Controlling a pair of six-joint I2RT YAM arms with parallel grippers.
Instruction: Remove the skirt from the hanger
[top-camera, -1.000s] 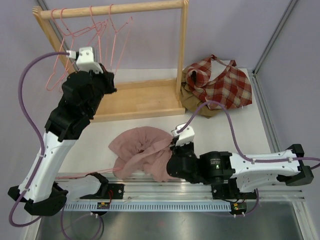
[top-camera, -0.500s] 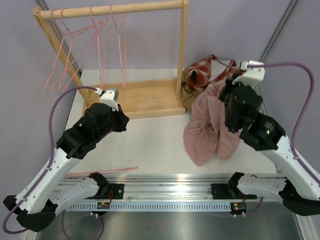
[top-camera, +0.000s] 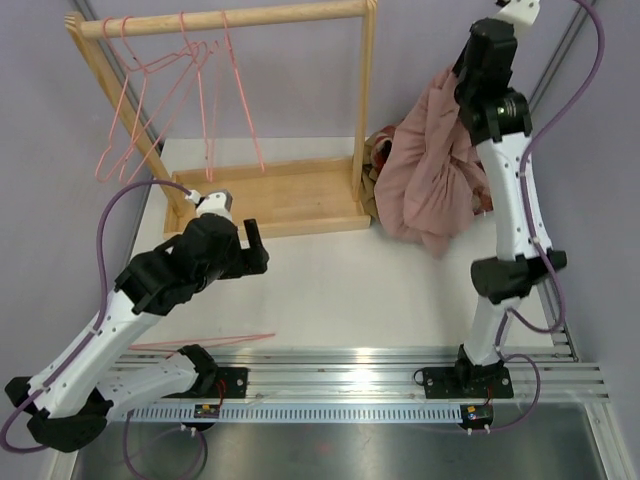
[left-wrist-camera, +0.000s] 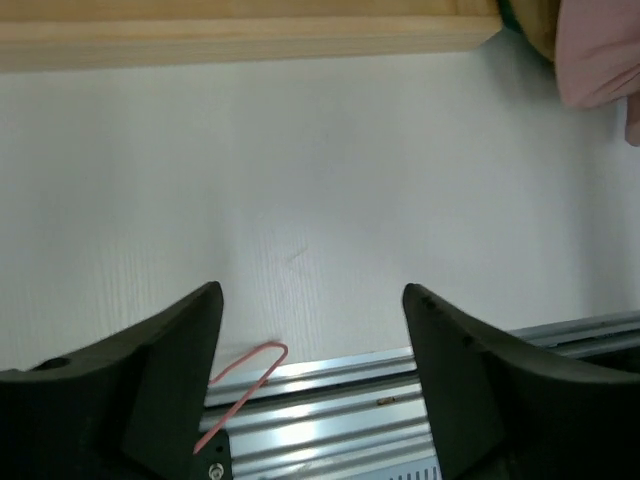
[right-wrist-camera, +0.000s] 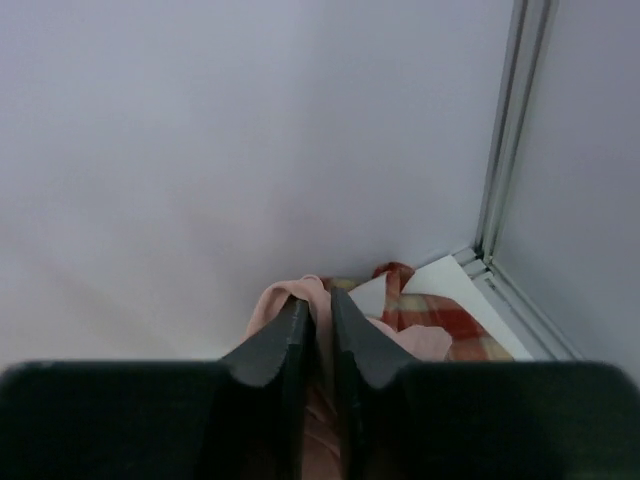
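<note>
The pink skirt (top-camera: 435, 180) hangs bunched from my right gripper (top-camera: 458, 82), which is raised high over the table's back right corner. In the right wrist view the jaws (right-wrist-camera: 320, 310) stand nearly together with a fold of the skirt (right-wrist-camera: 275, 300) pinched between them. A bare pink wire hanger (top-camera: 200, 343) lies flat at the table's near left edge. My left gripper (top-camera: 255, 245) hovers well above the middle left of the table, open and holding nothing. In the left wrist view a bent corner of the hanger shows low between the spread jaws (left-wrist-camera: 312, 292).
A wooden clothes rack (top-camera: 220, 18) stands at the back left with several empty pink hangers (top-camera: 200, 80) on its bar. A plaid garment (top-camera: 385, 150) lies heaped behind the hanging skirt. An aluminium rail (top-camera: 350, 375) runs along the near edge.
My right arm carried the skirt from the table's front up to the back right corner. My left arm came down from the rack and its gripper opened; the bare hanger lies on the table.
</note>
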